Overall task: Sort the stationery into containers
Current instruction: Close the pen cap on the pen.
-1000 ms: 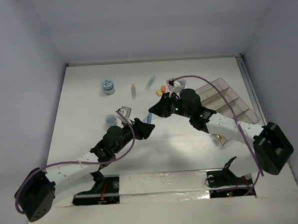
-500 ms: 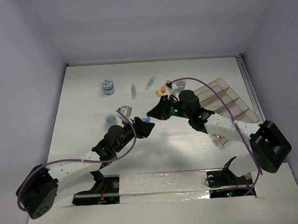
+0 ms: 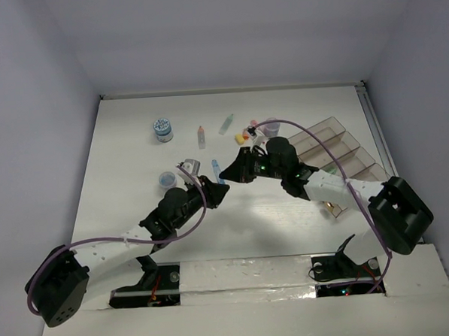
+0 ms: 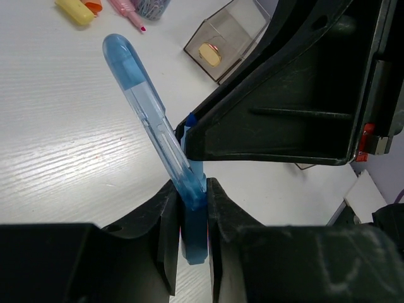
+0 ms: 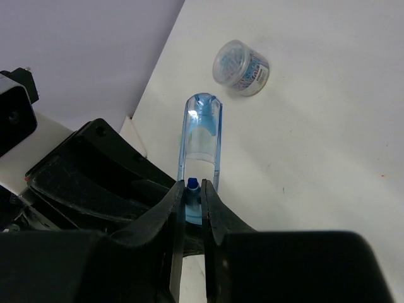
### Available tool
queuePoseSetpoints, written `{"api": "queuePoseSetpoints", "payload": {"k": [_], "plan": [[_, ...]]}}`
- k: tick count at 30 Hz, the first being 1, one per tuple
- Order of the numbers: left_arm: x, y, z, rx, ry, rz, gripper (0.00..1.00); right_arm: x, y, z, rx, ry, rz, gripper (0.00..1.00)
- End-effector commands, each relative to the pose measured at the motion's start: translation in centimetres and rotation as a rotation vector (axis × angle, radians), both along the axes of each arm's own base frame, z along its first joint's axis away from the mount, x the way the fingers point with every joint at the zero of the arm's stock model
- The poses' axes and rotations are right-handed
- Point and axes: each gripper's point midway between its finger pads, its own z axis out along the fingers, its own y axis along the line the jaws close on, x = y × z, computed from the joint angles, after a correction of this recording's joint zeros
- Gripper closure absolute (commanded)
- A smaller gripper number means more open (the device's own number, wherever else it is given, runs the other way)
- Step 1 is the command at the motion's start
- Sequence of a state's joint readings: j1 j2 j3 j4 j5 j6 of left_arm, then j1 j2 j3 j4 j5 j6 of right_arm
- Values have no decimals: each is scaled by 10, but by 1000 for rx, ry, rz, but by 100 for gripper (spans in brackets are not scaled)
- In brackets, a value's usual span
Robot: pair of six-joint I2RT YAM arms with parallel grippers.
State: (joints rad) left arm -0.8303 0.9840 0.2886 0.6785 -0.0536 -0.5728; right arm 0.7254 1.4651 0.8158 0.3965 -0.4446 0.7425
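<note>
A little round tub (image 3: pixel 166 180) sits on the white table (image 3: pixel 133 143) at the left. Beside it the left arm (image 3: pixel 115 245) lies low and long, reaching from the near left corner to the middle. The left gripper (image 4: pixel 189 189) pinches one end of the blue pen (image 4: pixel 142 95), which sticks out past its fingers. The right gripper (image 5: pixel 192 199) is pressed tight too, on what looks like the same pen. The right arm (image 3: pixel 338 188) bends back from the right, crossing in front of the brown tray (image 3: pixel 336 143). The pen is well left of the tray.
</note>
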Motion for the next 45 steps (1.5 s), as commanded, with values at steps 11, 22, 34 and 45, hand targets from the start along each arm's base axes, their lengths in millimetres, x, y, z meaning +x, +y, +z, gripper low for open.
{"api": "queuePoseSetpoints", "payload": {"k": [11, 22, 34, 45], "plan": [[-39, -11, 32, -131, -95, -204, 100, 6, -11, 41, 51, -127, -42, 9], [-71, -17, 60, -254, -134, -358, 100, -12, -7, 68, 193, -216, 149, 3], [-64, -13, 61, -258, -117, -307, 100, -29, -9, 69, 213, -211, 218, 55], [-55, -3, 73, -363, -66, -208, 100, -35, -17, 66, 235, -239, 193, 89]]}}
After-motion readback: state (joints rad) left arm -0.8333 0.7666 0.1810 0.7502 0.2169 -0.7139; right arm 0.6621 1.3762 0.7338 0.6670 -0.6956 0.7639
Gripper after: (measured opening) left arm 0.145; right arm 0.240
